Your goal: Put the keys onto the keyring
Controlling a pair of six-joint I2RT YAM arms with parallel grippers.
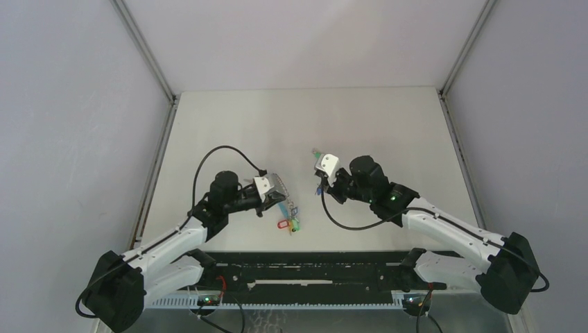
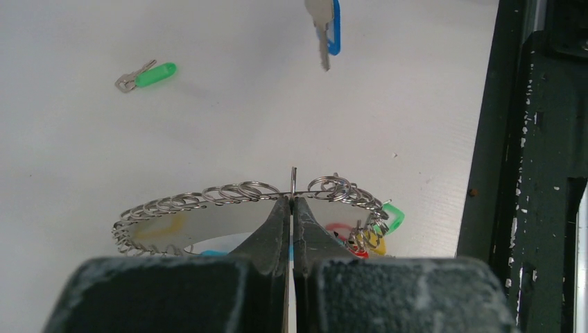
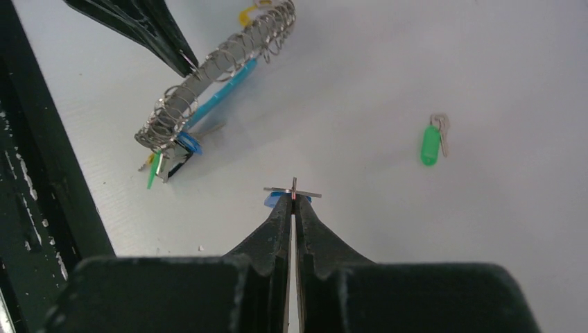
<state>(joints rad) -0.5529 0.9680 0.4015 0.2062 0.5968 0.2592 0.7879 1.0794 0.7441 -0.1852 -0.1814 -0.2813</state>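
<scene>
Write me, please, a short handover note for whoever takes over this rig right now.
Left gripper: shut on the keyring, pinching its wire.
Right gripper: shut on the blue key, held clear of the ring.
Green key: loose on the table.
Done: both parts gripped.
Left: thread the blue key on, then fetch the green one.

white table [image 1: 291, 125], grey walls [image 1: 62, 104] on three sides, a black rail [image 1: 312, 267], seemingly chipped, along the near edge.
</scene>
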